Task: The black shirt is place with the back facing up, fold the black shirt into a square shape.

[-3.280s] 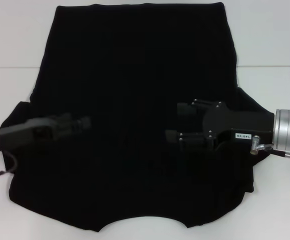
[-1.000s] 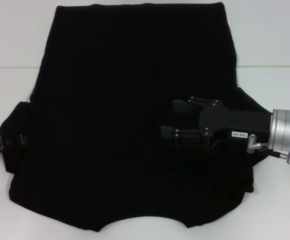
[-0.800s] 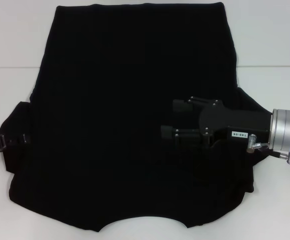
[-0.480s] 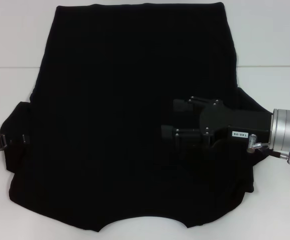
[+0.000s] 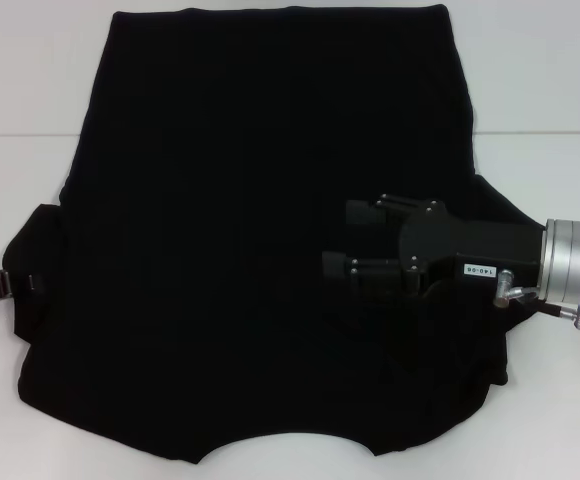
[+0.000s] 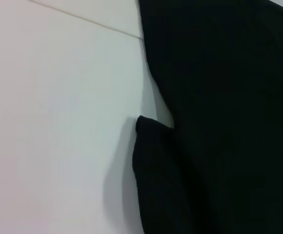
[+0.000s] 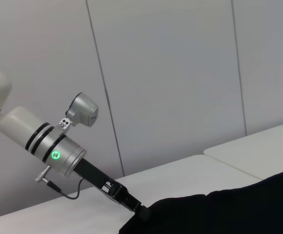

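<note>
The plain matte-black soft fabric shirt lies limp on the white worktop; it is best pinched by its edges. At nine o'clock the left gripper is closing on the sleeve; at three o'clock the right gripper hovers with its fingers parted, holding nothing.

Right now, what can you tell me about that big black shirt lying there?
The black shirt is a plain, matte, soft-looking short-sleeved garment with no print, spread flat and unfolded on the white table. Its straight hem lies at the far side and its curved neckline at the near edge. The right gripper is over its right half, fingers apart. The left gripper meets the edge of the left sleeve, which bunches slightly; whether it has hold of the cloth cannot be told.
</note>
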Tool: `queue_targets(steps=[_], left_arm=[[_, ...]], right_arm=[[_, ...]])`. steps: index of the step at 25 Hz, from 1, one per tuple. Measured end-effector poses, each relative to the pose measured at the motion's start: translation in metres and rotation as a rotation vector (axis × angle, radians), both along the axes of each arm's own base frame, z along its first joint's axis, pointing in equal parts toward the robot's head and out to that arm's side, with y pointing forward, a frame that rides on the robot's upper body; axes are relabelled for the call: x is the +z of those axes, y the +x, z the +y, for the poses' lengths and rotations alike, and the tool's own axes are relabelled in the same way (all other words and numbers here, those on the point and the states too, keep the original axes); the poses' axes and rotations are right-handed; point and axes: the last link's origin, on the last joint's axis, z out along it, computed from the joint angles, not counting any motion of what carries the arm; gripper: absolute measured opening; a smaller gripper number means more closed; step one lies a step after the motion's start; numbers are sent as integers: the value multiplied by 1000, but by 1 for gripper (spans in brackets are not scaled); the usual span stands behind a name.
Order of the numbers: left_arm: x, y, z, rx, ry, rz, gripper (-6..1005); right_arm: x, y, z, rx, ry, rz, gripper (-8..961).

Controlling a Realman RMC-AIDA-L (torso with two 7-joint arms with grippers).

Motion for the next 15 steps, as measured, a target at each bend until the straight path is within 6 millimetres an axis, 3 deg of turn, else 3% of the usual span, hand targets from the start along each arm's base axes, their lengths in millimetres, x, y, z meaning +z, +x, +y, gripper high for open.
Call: queue_targets(steps=[9, 15], left_arm=[[-3, -2, -1, -4, -6, 8, 152], [-2, -4, -2, 1, 2, 9, 12]], right_arm=[[0, 2, -2, -5, -1, 5, 881], [1, 4, -3, -10, -1, 7, 882]])
